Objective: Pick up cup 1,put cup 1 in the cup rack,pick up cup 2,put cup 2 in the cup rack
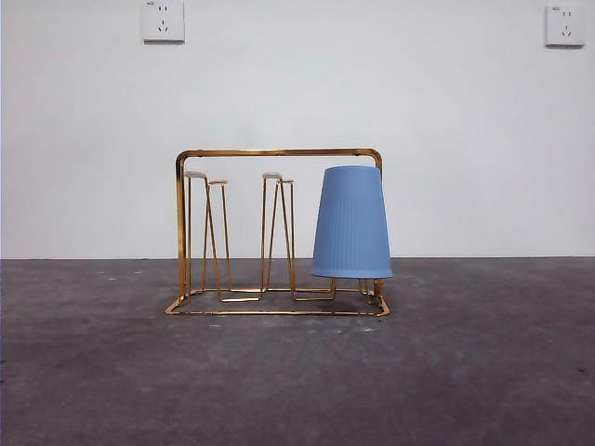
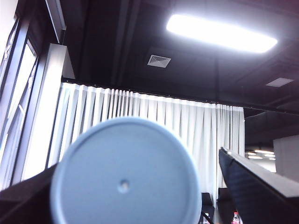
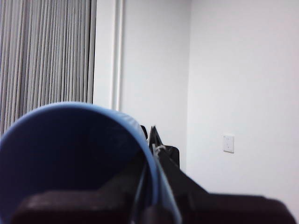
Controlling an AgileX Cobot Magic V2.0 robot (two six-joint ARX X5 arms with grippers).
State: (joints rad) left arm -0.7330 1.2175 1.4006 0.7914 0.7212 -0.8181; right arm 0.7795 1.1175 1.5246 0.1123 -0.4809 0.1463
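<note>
gold wire cup rack (image 1: 279, 232); blue ribbed cup (image 1: 351, 223); dk grey table (image 1: 297, 381)

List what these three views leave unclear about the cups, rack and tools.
Front view: the racked cup hides its prong on the rack; neither arm shows.
Left wrist view: the left cup shows only its base, which covers its sides; whether the left tool grips it is unclear.
Right wrist view: the right cup, rim pinched in the right tool, is blurred and cut off by the bottom edge.
</note>
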